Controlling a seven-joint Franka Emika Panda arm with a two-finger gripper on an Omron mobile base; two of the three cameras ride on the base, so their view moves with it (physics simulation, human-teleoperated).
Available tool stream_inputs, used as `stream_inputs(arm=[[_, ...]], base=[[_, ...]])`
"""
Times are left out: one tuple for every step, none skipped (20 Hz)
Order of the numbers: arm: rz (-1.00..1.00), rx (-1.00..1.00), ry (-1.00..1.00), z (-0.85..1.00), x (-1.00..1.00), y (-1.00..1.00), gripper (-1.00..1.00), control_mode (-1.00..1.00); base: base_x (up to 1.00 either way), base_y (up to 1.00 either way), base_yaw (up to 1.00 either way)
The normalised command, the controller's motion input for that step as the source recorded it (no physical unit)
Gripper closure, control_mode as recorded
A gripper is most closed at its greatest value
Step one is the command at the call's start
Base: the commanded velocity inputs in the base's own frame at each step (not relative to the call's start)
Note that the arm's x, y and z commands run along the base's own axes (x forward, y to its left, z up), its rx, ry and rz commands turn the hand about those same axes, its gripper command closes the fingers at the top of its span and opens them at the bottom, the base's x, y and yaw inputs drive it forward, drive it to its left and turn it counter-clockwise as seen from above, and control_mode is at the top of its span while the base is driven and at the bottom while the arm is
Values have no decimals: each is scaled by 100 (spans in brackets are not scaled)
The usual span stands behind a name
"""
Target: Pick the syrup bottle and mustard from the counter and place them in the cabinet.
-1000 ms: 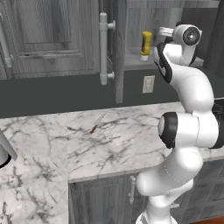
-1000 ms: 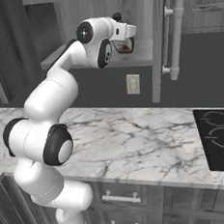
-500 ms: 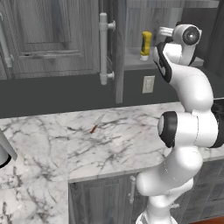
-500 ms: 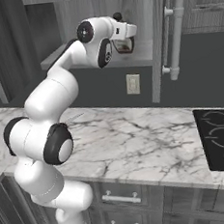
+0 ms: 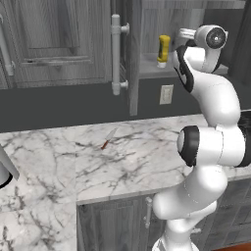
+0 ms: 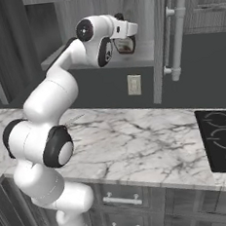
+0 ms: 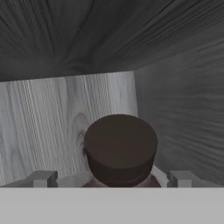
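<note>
My gripper (image 7: pixel 112 178) is inside the open grey cabinet (image 6: pixel 143 53), pointing down over the syrup bottle (image 7: pixel 120 146), whose dark brown cap sits between the two fingertips (image 7: pixel 43 178). A gap shows on each side of the bottle, so the gripper is open. In the right base view the syrup bottle (image 6: pixel 124 45) stands on the shelf under the hand. The yellow mustard (image 5: pixel 163 50) stands upright on the same shelf (image 5: pixel 149 69), left of the arm. The door with its pale bar handle (image 5: pixel 115 54) is swung open. Below lies the marble counter (image 5: pixel 122 157).
A small red-handled knife (image 5: pixel 107 141) lies on the counter near the wall. A wall outlet (image 5: pixel 166 94) sits under the cabinet. A black cooktop (image 6: pixel 220 139) is at the counter's right end, and the open door's edge (image 6: pixel 178 35) hangs beside the arm.
</note>
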Motion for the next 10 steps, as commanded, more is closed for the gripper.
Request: stream_inputs(arm=[[0, -1, 0, 0, -8, 0, -100, -100], [0, -2, 0, -1, -6, 1, -100, -100], [0, -2, 0, -3, -6, 1, -100, -100], [0, -2, 0, -2, -5, 0, -100, -100], [0, -2, 0, -2, 0, 4, -100, -100], [0, -3, -1, -7, 0, 9, -100, -100], [0, -3, -3, -14, 1, 14, -100, -100], [0, -3, -5, -19, 8, 15, -100, -100], [1, -3, -8, -28, 22, 20, -100, -100], [1, -3, -10, -32, 29, 19, -100, -100]], base=[[0, 0, 0], [0, 0, 0], [0, 0, 0], [0, 0, 0], [0, 0, 0], [0, 0, 0], [0, 0, 0], [0, 0, 0], [0, 0, 0], [0, 0, 0]])
